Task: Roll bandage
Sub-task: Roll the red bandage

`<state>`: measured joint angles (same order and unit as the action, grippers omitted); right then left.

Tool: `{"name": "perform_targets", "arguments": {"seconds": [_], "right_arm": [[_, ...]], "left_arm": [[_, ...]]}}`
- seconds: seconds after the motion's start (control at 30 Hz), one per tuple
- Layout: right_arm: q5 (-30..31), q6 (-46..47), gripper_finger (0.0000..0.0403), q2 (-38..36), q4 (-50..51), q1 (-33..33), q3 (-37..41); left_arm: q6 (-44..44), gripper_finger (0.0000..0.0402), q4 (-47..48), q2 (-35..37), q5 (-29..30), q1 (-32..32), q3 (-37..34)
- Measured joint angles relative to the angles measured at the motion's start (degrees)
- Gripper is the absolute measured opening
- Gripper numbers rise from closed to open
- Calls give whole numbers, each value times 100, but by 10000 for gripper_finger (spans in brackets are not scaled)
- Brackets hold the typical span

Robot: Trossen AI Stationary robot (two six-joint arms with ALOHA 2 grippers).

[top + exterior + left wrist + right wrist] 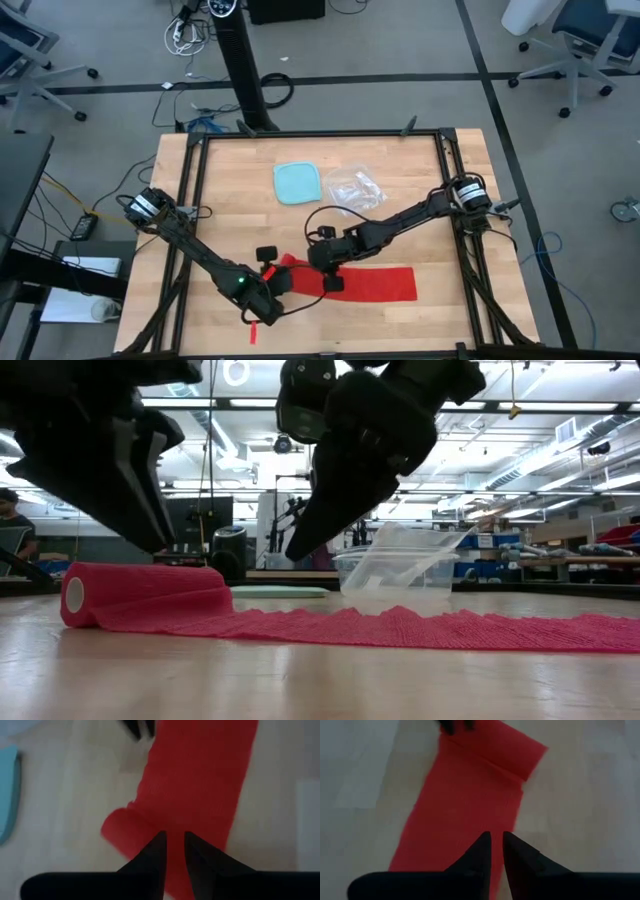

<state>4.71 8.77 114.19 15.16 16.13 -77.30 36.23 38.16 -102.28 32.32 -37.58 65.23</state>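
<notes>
Closest to the table's front edge, the left gripper point(272, 290) hangs over the rolled end of the bandage point(365, 282), its two dark fingers point(150, 857) drawn almost together with only a thin slit of red showing between them. Nothing sits in that slit; the fingers hold nothing, and the roll lies just under and ahead of their tips. In the low view the roll point(140, 592) rests on the wooden table point(440, 220) as a short red cylinder with a pale core, and this gripper looms dark above it; whether the tips touch the fabric cannot be told.

Just beyond, the right gripper point(330, 283) stands over the flat part of the strip, close beside the other gripper and facing it. Its fingers point(479, 852) are likewise nearly closed, a narrow gap between them, and they grasp nothing; the red strip spreads out below and ahead of them toward the roll. From this gripper the unrolled length runs away to its own arm's side, lying flat and slightly rippled on the wood.

Farther back, well beyond both grippers, lie a light-blue square container point(299, 182) and, next to it, a clear crinkled plastic bag point(356, 188).
</notes>
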Motion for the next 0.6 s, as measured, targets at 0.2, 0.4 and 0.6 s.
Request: {"name": "perform_targets", "arguments": {"seconds": [0.2,0.4,0.6], "right_arm": [[2,55,48,0,11,102,39],[-47,159,46,-2,198,193,39],[-184,166,48,-2,138,335,39]], "left_arm": [[10,72,286,0,40,9,0],[2,72,329,-11,59,9,0],[16,72,160,-15,59,9,0]]}}
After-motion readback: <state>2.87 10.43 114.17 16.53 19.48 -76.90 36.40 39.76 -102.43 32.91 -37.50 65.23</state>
